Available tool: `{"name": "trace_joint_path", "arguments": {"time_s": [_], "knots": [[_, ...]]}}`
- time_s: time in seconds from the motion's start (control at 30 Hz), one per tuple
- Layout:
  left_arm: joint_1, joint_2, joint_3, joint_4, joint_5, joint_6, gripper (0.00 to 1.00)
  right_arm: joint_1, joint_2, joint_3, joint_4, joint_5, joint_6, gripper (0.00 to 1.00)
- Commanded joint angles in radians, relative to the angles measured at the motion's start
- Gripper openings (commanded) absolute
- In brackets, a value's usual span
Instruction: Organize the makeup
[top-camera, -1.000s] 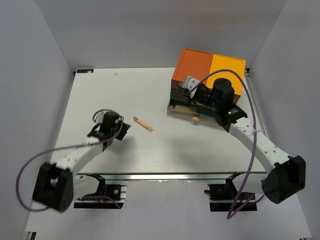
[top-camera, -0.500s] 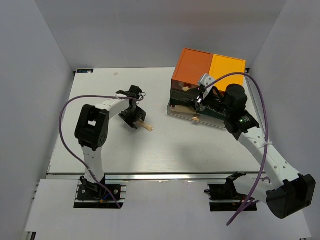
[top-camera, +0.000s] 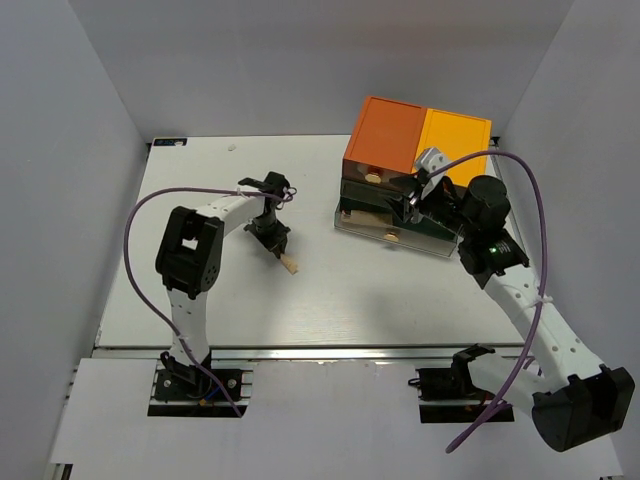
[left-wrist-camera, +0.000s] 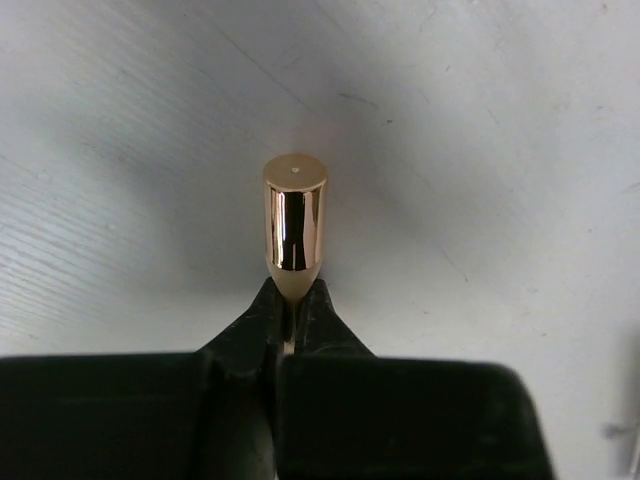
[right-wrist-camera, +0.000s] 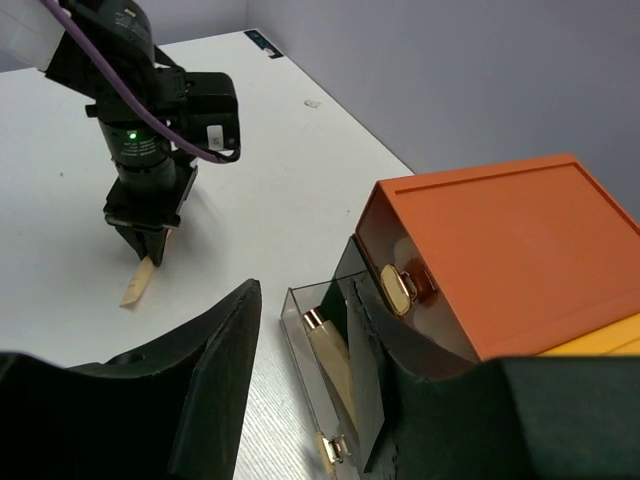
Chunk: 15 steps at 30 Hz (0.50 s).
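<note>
A tan stick (left-wrist-camera: 294, 215) with a shiny gold end is pinched between the fingers of my left gripper (left-wrist-camera: 292, 300), which is shut on it. From above, the left gripper (top-camera: 270, 238) stands left of mid-table with the tan stick (top-camera: 289, 264) slanting down out of it toward the surface. My right gripper (right-wrist-camera: 300, 370) is open and holds nothing; it hovers over the pulled-out clear drawer (right-wrist-camera: 298, 335), where a beige tube (right-wrist-camera: 335, 365) lies. In the top view the right gripper (top-camera: 415, 192) is in front of the drawer box (top-camera: 400, 135).
The orange-and-dark drawer box (right-wrist-camera: 500, 250) stands at the back right, and its lower drawer (top-camera: 385, 228) sticks out toward the table's middle. Gold handles show on the drawer fronts. The left arm (right-wrist-camera: 150, 150) reaches down to the table, left of its centre.
The left arm swung from the near left to the stick and shut on it, turning it steeper. The right gripper opened and drew back from the drawer.
</note>
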Motion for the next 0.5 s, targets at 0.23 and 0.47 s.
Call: {"name": "trace_joint_path", "arguments": {"time_s": [0.23, 0.47], "knots": [[-0.09, -0.263, -0.294, 0.89, 0.361, 0.018, 0.0, -0.078, -0.066, -0.043, 0.063, -0.012, 0.049, 0.44], [-0.16, -0.182, -0.353, 1.58, 0.49, -0.171, 0.03, -0.114, -0.075, -0.073, 0.061, -0.013, 0.09, 0.09]]}}
